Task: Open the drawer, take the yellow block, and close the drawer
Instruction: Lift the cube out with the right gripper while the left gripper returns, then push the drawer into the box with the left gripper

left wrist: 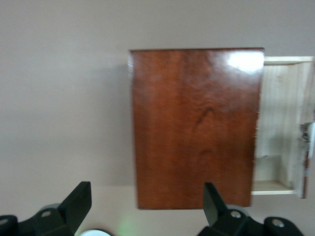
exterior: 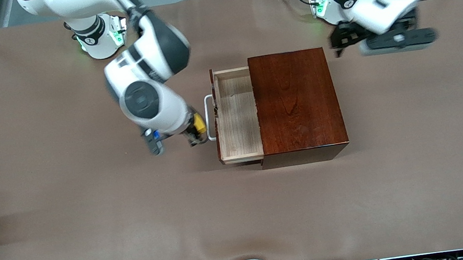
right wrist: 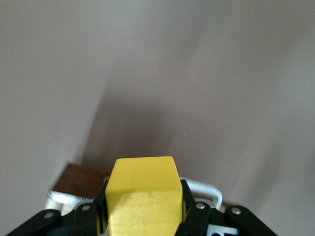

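The drawer [exterior: 236, 116] stood pulled out of the dark reddish-brown wooden box [exterior: 297, 103] at the centre of the front view, its pale interior bare, because the yellow block [exterior: 199, 123] had already been lifted clear. That block sat clamped between the fingers of the right gripper [exterior: 196, 131], just left of the white bar handle [exterior: 210, 118] in the frame and above the brown table cover [exterior: 67, 205]. In the right wrist view the cube [right wrist: 142, 194] filled the lower middle, pinched from both sides, with a curve of the handle [right wrist: 204, 189] showing just to its right. By my reading, the arm was carrying the block away past the handle to set it down.

The left gripper [exterior: 398, 38] was moving at the upper right of the front view, over the table near its own base. Its fingers [left wrist: 78, 201] stood spread wide and held nothing, the box [left wrist: 197, 125] lying ahead of them.
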Robot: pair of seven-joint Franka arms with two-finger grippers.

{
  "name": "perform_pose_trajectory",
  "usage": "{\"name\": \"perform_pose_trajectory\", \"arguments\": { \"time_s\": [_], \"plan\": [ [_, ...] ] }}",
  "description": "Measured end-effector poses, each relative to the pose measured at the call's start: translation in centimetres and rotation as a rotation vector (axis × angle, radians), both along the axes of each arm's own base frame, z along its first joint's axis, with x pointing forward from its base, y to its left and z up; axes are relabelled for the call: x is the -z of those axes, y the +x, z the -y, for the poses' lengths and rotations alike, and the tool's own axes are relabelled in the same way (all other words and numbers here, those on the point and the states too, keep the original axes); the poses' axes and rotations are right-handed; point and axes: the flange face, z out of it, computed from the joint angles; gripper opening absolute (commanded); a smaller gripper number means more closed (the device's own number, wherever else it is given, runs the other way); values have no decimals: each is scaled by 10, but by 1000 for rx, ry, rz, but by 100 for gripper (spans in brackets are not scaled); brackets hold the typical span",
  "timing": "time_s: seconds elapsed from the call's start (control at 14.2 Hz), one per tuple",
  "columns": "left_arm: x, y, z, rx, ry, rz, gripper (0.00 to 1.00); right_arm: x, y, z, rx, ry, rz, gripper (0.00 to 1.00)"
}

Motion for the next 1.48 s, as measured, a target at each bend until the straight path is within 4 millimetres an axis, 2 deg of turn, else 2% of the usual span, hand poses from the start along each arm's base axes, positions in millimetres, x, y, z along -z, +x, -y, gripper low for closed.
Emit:
{"name": "perform_pose_trajectory", "arguments": {
  "time_s": [0.21,0.35,0.49,0.71,0.92,1.06,1.2,1.34,1.48],
  "plan": [
    [30,-3,74,-117,-30,-44,100,7,24,68,-130,5,-20,0],
    [52,-4,130,-224,-82,-44,100,14,31,114,-215,10,-31,0],
    [78,-10,186,-341,-137,-34,100,20,33,176,-329,32,-46,0],
    [124,-19,256,-522,-190,-13,100,34,28,290,-445,107,-46,0],
    [179,-26,313,-675,-222,47,100,45,23,370,-529,157,-25,0],
    [212,-44,350,-749,-249,103,100,59,20,397,-572,118,-19,0],
    [242,-64,377,-798,-259,117,100,78,15,401,-602,93,-18,0],
    [271,-72,386,-843,-240,120,100,87,12,399,-644,97,-17,0],
    [299,-71,387,-871,-208,133,100,93,12,406,-706,103,8,0]
  ]
}}
